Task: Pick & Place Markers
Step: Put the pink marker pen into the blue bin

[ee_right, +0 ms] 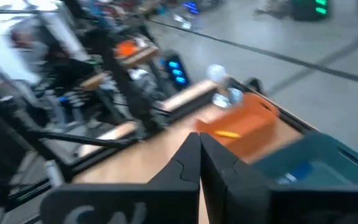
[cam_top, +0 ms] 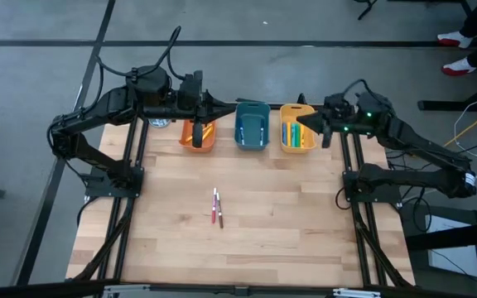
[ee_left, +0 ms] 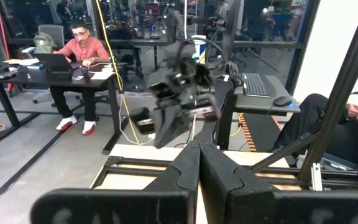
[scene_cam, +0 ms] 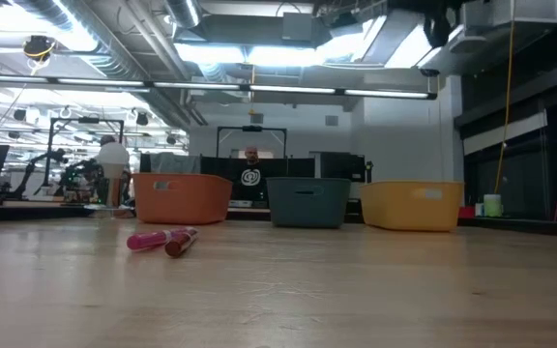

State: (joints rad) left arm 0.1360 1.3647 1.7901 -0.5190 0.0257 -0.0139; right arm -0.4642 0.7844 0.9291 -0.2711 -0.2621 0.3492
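Two markers [cam_top: 217, 207] lie touching on the bare surface [cam_top: 288, 223], well in front of the blue bin [cam_top: 252, 126] — more markers sit in it, in the orange bin [cam_top: 198, 135] and in the yellow bin [cam_top: 297, 130] flanking it. The left claw [cam_top: 222, 105] hangs by the orange bin and the right claw [cam_top: 302, 121] over the yellow one — both pinched closed, empty.

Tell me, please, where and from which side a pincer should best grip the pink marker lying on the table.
Probably at mid-body, coming straight down. The pink marker lies flat on the table, lengthwise front to back, with a darker marker close beside it, so the fingers should close across its width, clear of the neighbour.
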